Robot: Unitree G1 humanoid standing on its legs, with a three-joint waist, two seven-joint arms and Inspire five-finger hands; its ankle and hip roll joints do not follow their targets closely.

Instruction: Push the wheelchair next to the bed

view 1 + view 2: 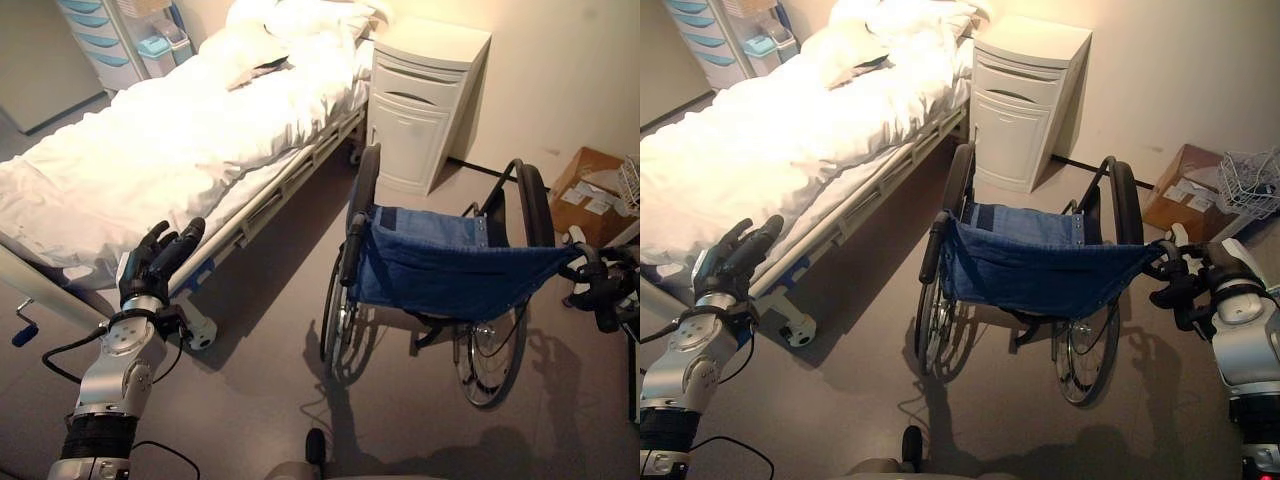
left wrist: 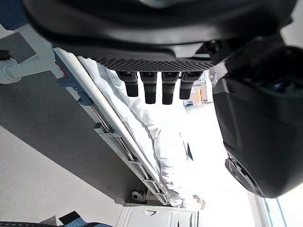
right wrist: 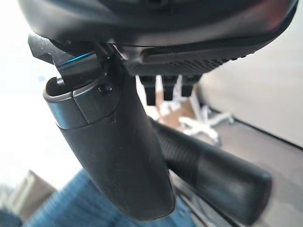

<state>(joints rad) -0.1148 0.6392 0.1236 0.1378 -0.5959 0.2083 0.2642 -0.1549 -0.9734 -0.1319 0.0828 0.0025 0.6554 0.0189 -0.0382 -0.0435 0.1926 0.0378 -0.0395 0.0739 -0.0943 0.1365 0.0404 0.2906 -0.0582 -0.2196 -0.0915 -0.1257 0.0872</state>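
The wheelchair (image 1: 450, 265) with its blue denim sling stands on the grey floor to the right of the bed (image 1: 150, 140), a gap of floor between them. It faces away from me toward the white cabinet. My right hand (image 1: 1200, 275) is open at the chair's right push handle (image 3: 222, 175), the thumb (image 3: 118, 156) lying across the grip. The left push handle (image 1: 352, 248) is free. My left hand (image 1: 155, 265) is raised by the bed's foot corner with fingers (image 2: 150, 87) relaxed and holding nothing.
A white bedside cabinet (image 1: 425, 100) stands against the wall just beyond the wheelchair. A cardboard box (image 1: 590, 195) and a wire basket (image 1: 1250, 180) sit at the right. The bed's side rail (image 1: 270, 205), caster (image 1: 200, 335) and blue crank (image 1: 25, 330) jut toward the floor gap.
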